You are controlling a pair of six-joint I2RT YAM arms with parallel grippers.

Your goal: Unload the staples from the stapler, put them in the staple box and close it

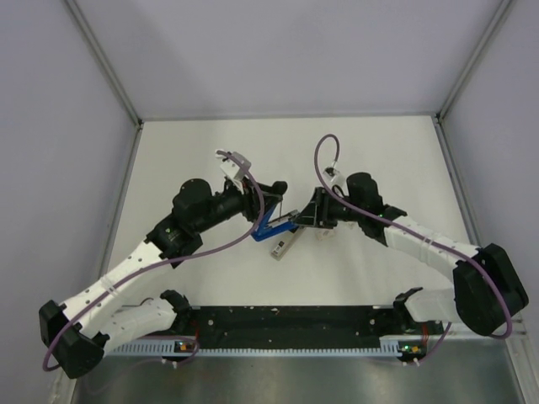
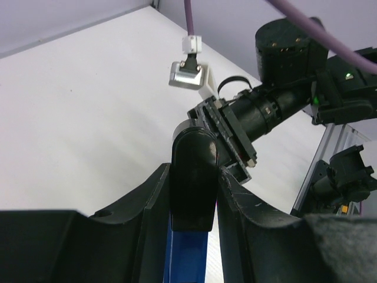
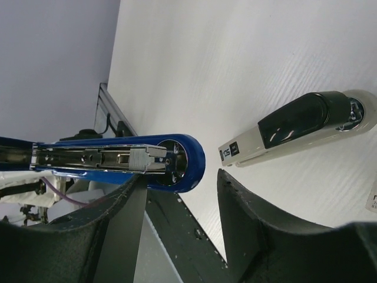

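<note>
Slipping is the chief danger. The left gripper [image 2: 194, 177] is clenched on the black end [image 2: 193, 147] of the blue stapler [image 1: 268, 227] and holds it above the table [image 3: 235, 59], near the middle. That is a narrow grip on a smooth, rounded part. If the right gripper [image 3: 181, 180] pushes or pulls on the opened arm, the stapler could twist between the left fingers [image 2: 153, 200] or drop.

The right gripper's fingers [image 3: 247, 218] stand apart at the tip of that blue arm, grasping nothing (a gap shows between the stapler and one finger). An off-centre close could therefore knock the arm aside rather than catch it. The metal staple track [image 3: 94, 158] lies bare along the arm. Any staples shaken loose might scatter, though I cannot tell whether any sit in it. A pale second stapler [image 3: 294, 130] lies on the table just beside the blue one, where a falling stapler could strike it.

Counted: two arms, two grippers, two staplers, one other pale object, no loose staples in sight.
</note>
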